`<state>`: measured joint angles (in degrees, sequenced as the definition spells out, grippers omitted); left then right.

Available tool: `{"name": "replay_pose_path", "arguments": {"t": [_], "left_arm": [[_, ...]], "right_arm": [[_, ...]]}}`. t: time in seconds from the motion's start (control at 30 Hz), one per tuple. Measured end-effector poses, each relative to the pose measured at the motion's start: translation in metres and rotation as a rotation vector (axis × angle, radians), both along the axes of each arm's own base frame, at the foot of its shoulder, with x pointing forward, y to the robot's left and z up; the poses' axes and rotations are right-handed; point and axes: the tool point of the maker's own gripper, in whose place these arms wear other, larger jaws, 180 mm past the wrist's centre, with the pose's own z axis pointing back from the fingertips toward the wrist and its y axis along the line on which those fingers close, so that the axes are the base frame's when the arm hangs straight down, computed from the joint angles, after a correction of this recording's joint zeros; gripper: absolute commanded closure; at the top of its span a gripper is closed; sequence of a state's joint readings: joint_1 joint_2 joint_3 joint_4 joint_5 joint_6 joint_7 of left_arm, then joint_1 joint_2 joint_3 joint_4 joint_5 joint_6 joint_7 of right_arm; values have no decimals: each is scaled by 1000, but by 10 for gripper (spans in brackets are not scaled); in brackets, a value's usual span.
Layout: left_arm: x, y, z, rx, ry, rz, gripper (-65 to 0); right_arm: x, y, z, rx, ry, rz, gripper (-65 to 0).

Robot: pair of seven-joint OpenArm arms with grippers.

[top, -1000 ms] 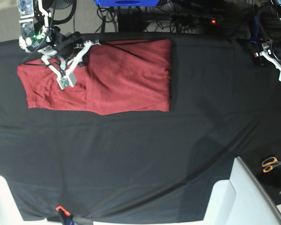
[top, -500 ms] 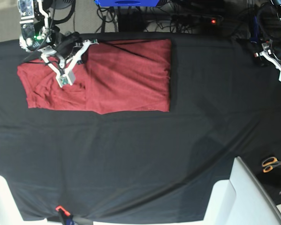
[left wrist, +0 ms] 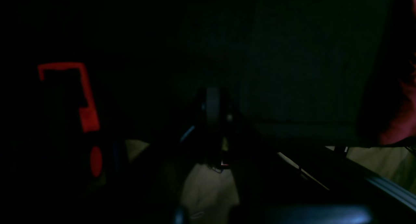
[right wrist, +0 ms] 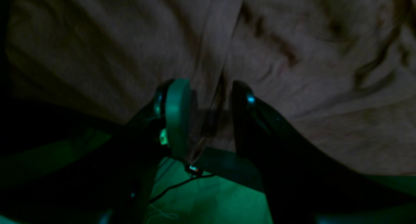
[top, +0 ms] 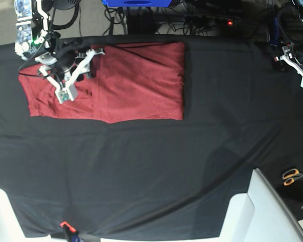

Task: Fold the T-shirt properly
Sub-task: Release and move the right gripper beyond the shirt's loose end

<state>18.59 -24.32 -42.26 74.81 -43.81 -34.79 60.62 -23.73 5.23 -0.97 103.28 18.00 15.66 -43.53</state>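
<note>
Lower right of base view: orange-handled scissors lying on the black table cover. Upper left: T-shirt spread flat, partly folded; right gripper above its left part, jaws parted with nothing between them. Far upper right edge: left gripper closed, empty.

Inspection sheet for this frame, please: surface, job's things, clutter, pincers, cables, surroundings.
Surface: black cloth, creased, covering the table.
Job's things: red T-shirt lying flat at the far edge, partly folded into a rough rectangle.
Clutter: scissors with orange handles at the right edge.
Pincers: right pincer open over the shirt, holding nothing; left pincer parked off to the side, shut.
Cables: tangle behind the table.
Surroundings: blue box; white panel at the near corner.
</note>
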Motion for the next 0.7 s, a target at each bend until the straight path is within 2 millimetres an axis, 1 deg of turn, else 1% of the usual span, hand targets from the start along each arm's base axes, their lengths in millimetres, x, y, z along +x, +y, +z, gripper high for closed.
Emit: {"name": "replay_pose_path", "arguments": {"t": [0.1,0.13,0.2,0.23,0.27,0.3,0.33,0.37,0.4,0.5,0.53,0.57,0.6,0.63,0.7], "left_arm": [[0,0,0,0,0,0,0],[0,0,0,0,0,0,0],[0,0,0,0,0,0,0],[0,0,0,0,0,0,0],[0,0,0,0,0,0,0],[-1,0,0,0,2,0,0],[-2,0,-1,0,4,0,0],[-3,0,-1,1,6,0,0],[-4,0,-1,1,10,0,0],[-7,-1,-7,-18,21,13,0],[-9,0,-10,-24,30,21,0],[-11,1,-13,-30,39,30,0],[-14,2,-14,-29,48,33,0],[-15,2,-15,-32,51,36,0],[-15,-1,-16,-39,48,36,0]], "right_arm": [[3,0,3,-3,-12,8,-207],[7,1,4,-6,-14,13,-207],[28,-1,14,-4,-62,8,-209],[40,-7,22,7,-98,-13,-215],[50,-21,28,13,-125,-70,-215],[55,-41,33,-2,-144,-127,-221],[58,-64,35,-39,-152,-176,-245],[57,-87,36,-75,-145,-220,-296],[56,-99,37,-84,-140,-201,-357],[61,-107,43,59,-141,-176,-540],[62,-113,44,100,-142,-169,-576],[63,-119,44,143,-151,-178,-585],[60,-131,39,152,-142,-211,-582],[54,-145,31,163,-106,-257,-579],[38,-177,8,143,-5,-332,-578]]}}
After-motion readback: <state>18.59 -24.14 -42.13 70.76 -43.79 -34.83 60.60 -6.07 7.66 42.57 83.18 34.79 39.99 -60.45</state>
